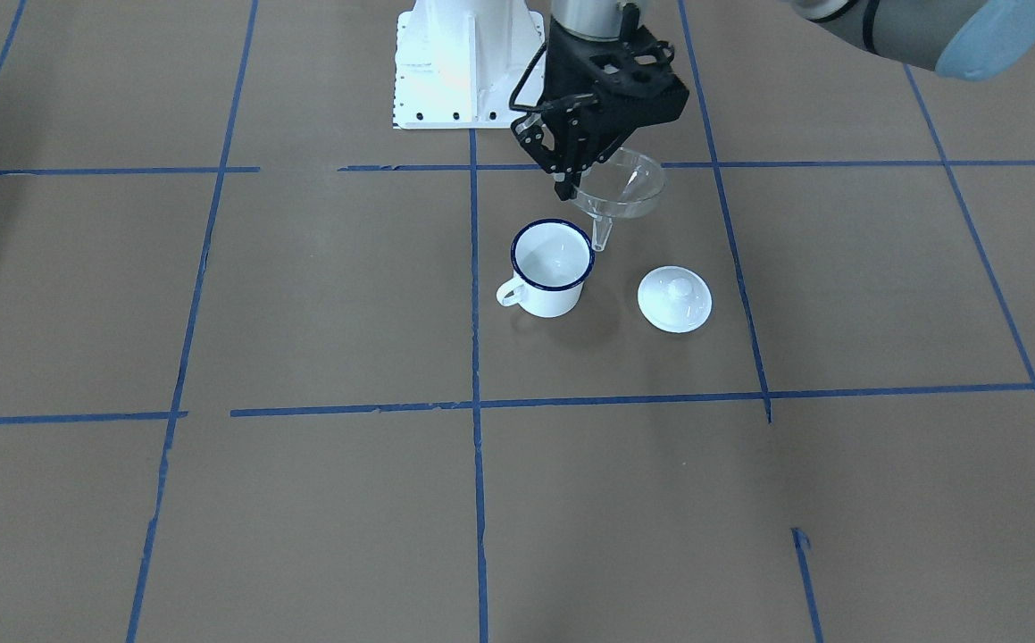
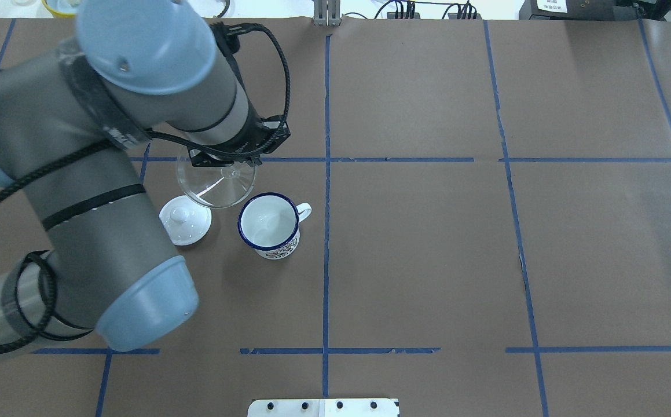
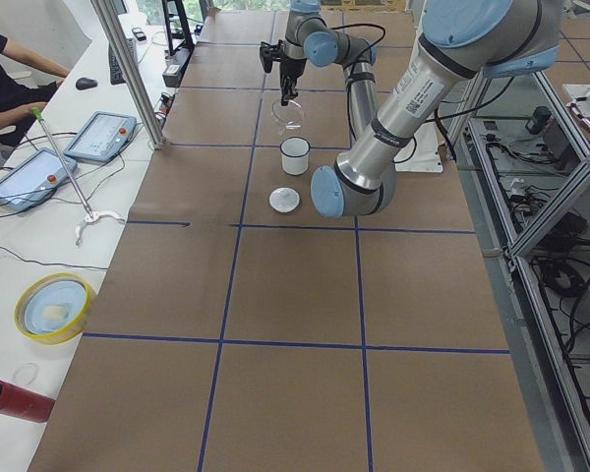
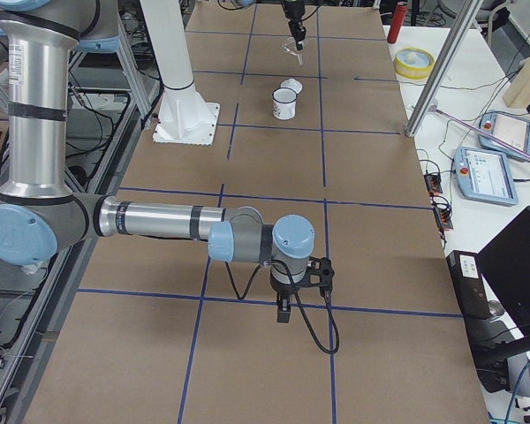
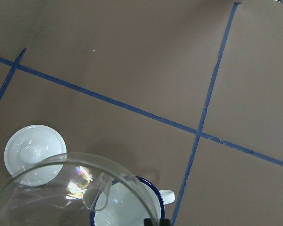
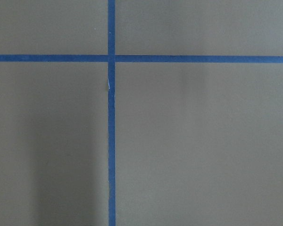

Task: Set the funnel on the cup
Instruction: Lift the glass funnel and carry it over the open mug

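The clear funnel (image 1: 626, 184) hangs tilted in the air, held by its rim in my left gripper (image 1: 564, 187), which is shut on it. Its spout (image 1: 602, 234) points down just beside the rim of the cup (image 1: 553, 264), a white enamel mug with a dark blue rim that stands upright on the brown table. From overhead the funnel (image 2: 215, 184) sits up and left of the cup (image 2: 270, 226), and their edges almost meet. The left wrist view looks through the funnel (image 5: 61, 188) onto the cup (image 5: 127, 209). My right gripper (image 4: 283, 311) shows only in the exterior right view; it is open.
A round white knobbed lid (image 1: 675, 299) lies on the table beside the cup, also seen overhead (image 2: 184, 219). The white robot base plate (image 1: 459, 67) stands behind them. My left arm's elbow (image 2: 138, 301) is high above the table.
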Tool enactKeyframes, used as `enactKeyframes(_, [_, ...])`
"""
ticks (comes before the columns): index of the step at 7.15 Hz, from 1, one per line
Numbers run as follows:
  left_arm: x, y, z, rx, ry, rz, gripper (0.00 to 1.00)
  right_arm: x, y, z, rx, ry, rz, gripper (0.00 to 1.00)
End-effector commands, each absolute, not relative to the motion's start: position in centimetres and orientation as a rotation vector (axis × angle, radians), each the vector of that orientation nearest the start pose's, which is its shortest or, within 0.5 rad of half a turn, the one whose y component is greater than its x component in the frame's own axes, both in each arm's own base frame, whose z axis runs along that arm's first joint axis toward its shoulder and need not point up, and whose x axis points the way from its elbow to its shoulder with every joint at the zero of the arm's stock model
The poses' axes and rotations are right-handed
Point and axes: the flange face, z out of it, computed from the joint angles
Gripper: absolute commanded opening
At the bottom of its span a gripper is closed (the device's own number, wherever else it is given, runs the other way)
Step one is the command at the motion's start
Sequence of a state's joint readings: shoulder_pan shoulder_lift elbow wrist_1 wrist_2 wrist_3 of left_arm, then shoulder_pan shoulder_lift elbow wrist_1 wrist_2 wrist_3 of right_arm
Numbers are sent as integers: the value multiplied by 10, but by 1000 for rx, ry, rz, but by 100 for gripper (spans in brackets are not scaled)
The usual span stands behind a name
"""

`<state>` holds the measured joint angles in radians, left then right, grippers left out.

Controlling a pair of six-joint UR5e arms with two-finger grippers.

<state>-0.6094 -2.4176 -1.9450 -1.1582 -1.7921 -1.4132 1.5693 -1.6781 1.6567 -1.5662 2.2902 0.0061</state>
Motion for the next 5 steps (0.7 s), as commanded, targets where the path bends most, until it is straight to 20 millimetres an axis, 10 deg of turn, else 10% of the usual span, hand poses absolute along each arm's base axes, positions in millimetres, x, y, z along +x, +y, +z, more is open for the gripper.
enactKeyframes(1, [477, -409, 78, 114, 765, -257, 0, 67, -445, 670, -19, -719, 10, 100])
enactKeyframes(5, [525, -379, 97, 84, 737, -183, 0, 67, -446, 669, -17, -719, 10, 100])
